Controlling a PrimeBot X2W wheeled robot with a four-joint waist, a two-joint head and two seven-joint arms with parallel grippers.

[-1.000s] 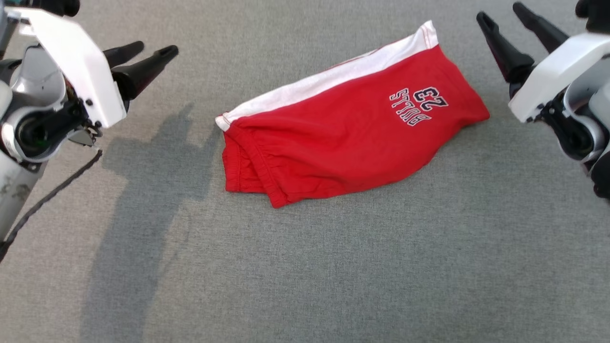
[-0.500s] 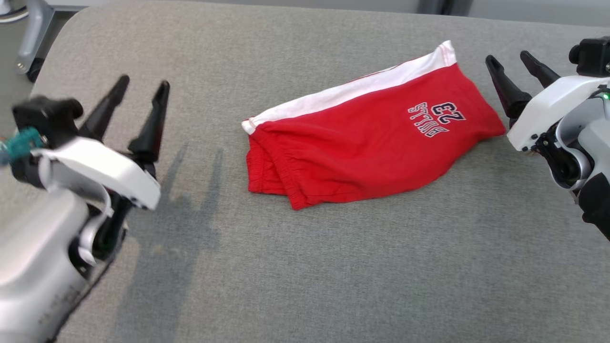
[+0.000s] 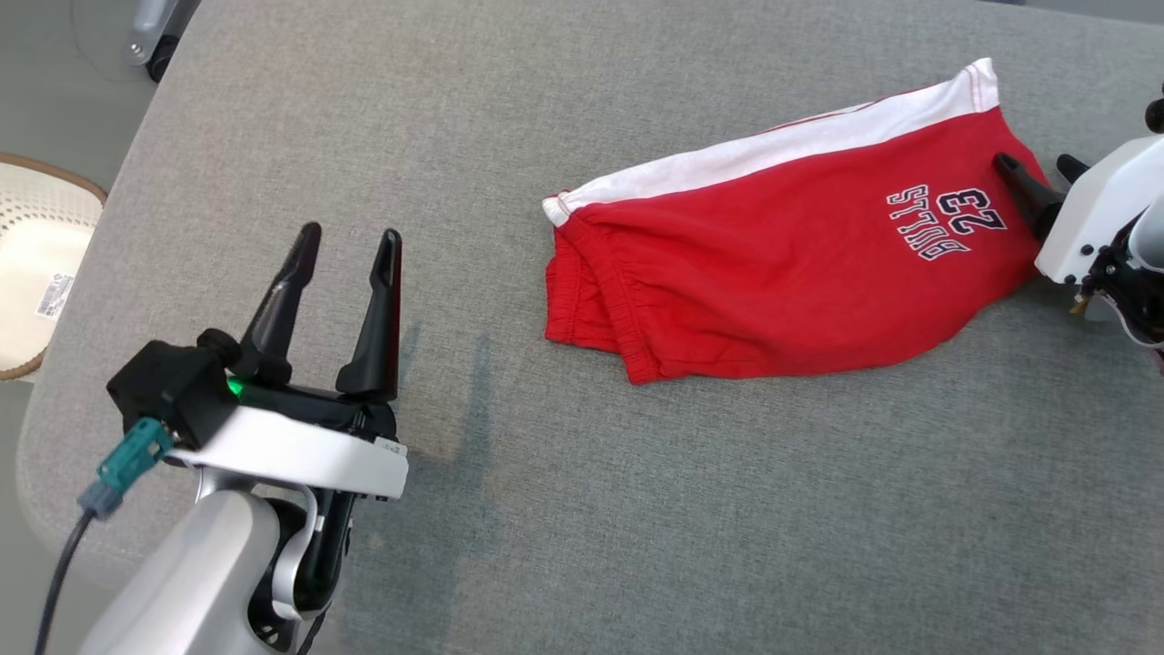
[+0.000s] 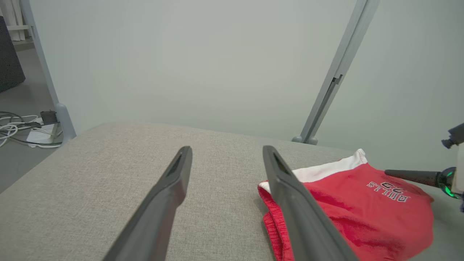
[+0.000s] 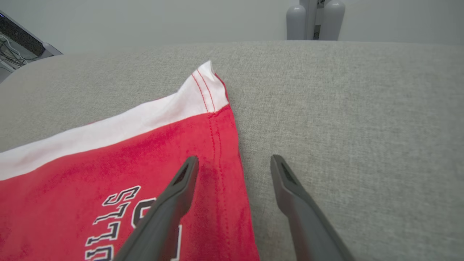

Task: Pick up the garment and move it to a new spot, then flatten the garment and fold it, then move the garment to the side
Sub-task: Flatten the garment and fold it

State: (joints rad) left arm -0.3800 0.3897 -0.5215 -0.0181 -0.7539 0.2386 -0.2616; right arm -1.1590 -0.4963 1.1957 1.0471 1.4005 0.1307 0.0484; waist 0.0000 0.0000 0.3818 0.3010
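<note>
Heads up, the head camera has swung, which is why the shorts (image 3: 773,273) sit further right in the head view now. They haven't actually shifted on the counter (image 3: 637,509). They're lying folded over, with the white band (image 3: 773,150) along their far edge.

The real change is the arms. The right end effector (image 3: 1032,164) has come down from above the shorts and now straddles their edge by the BULLS 23 print (image 3: 946,223). One finger is over red cloth and the other over bare counter, spread apart, nothing pinched yet. The left end effector (image 3: 351,232) has swung round to point away from the robot. It's also spread and empty, well clear of the shorts on their elastic end.

My guess is the right one is lining up a grab on that edge, so a pick or drag comes next. Done one-handed, the fold could easily flop open.
</note>
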